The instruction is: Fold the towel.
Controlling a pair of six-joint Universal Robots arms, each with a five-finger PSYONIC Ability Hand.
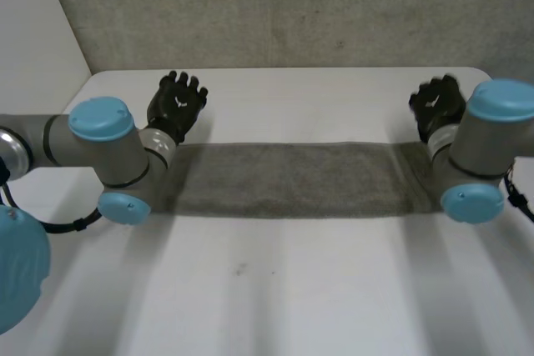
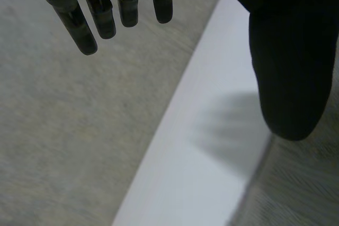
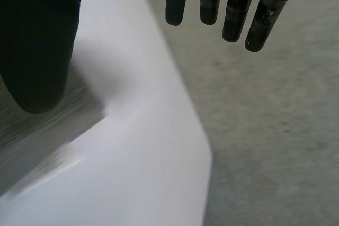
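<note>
Across the table [image 1: 334, 106] lies a long, fuzzy towel [image 1: 292, 177].

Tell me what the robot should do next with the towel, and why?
The towel lies in a long flat strip. The left hand and right hand hover open just past its far edge, holding nothing. So the next move is probably to lower each hand onto its end of the towel and pinch it.
</note>
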